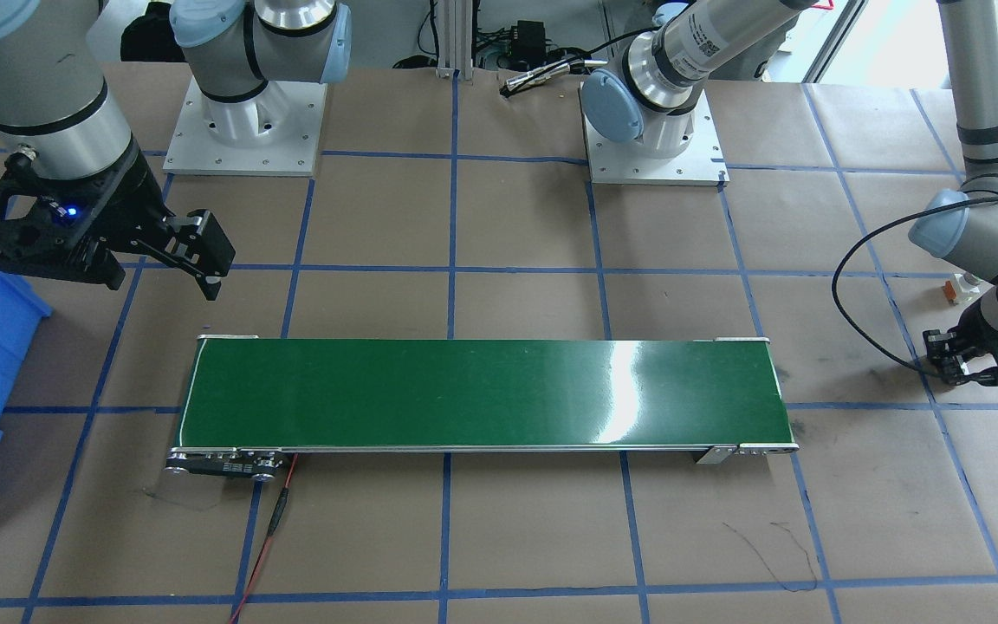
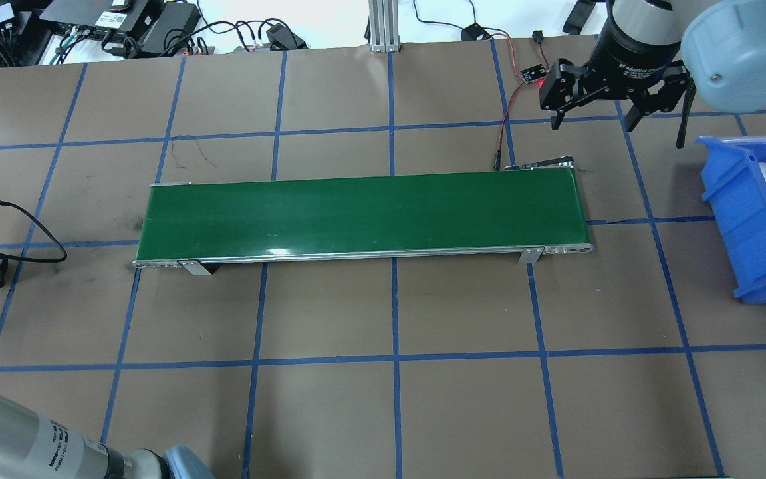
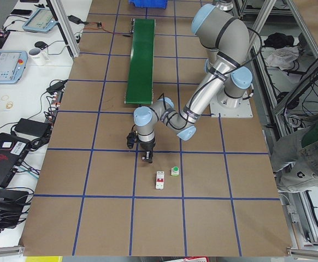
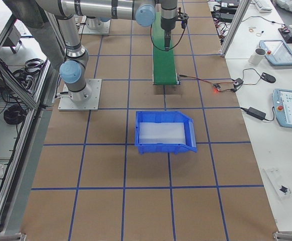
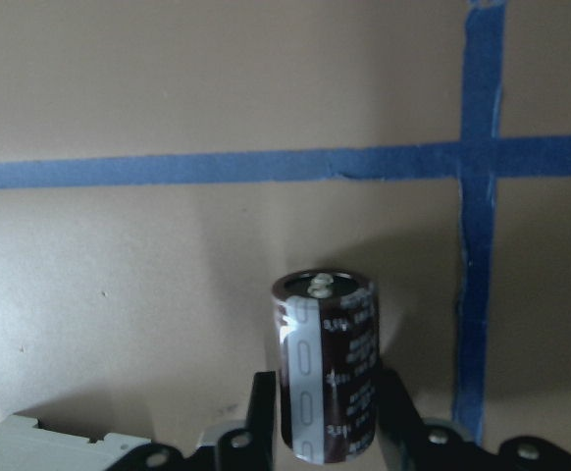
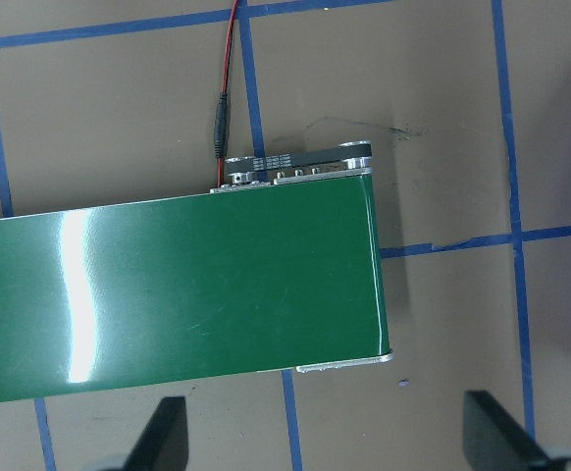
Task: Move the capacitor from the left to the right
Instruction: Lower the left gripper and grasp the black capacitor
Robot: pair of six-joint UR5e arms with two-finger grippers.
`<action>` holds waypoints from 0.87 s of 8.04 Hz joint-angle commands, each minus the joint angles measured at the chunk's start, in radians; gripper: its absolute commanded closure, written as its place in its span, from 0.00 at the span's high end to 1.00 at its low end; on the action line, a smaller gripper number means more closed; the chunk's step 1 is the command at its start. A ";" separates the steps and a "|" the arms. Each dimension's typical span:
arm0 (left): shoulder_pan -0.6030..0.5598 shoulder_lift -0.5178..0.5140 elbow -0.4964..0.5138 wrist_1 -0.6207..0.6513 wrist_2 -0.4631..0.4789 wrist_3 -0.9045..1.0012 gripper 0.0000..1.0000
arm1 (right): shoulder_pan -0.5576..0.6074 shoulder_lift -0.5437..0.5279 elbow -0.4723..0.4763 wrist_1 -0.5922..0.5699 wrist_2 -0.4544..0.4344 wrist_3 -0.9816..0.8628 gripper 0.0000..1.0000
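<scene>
At the left end of the table, well apart from the conveyor, the left gripper [image 5: 327, 432] is down close to the brown paper, and its wrist view shows the capacitor [image 5: 325, 365] lying on its side between the two fingers [image 5: 263, 407]. Each dark pad sits against a flank of the black-and-silver can, so the pincer looks pinched onto it toward one end of the body. Whether the can is already clear of the paper cannot be told from here. The side view from that end shows a white block with a red lever [image 3: 160, 179] and a green-capped button [image 3: 175, 171] lying just beyond the gripper, neither of them touched. The step in hand therefore looks like the pickup itself: the grasp seems made and the carry is not yet begun. The next move would call for a straight lift that keeps the can level, then a carry rightward to the near end of the green conveyor belt [image 2: 363, 213], which lies bare along the middle of the table. The can would need setting down gently so that it does not roll. Further right, the right gripper [image 2: 594, 118] hangs above the belt's right end with its fingers spread wide and nothing between them, probably placed to take the part there. At the far right stands a blue bin [image 2: 755, 226], the likely destination.
</scene>
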 commanded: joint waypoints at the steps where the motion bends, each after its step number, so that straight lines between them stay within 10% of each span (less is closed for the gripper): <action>1: -0.005 0.006 0.001 -0.001 0.027 0.001 0.25 | 0.000 0.000 0.003 0.000 0.000 0.000 1.00; 4: -0.024 0.049 0.003 -0.009 0.108 -0.020 0.04 | 0.000 0.000 0.016 0.000 0.002 0.002 1.00; 7: -0.228 0.285 0.010 -0.399 0.105 -0.378 0.08 | 0.000 -0.002 0.017 -0.013 -0.047 -0.010 1.00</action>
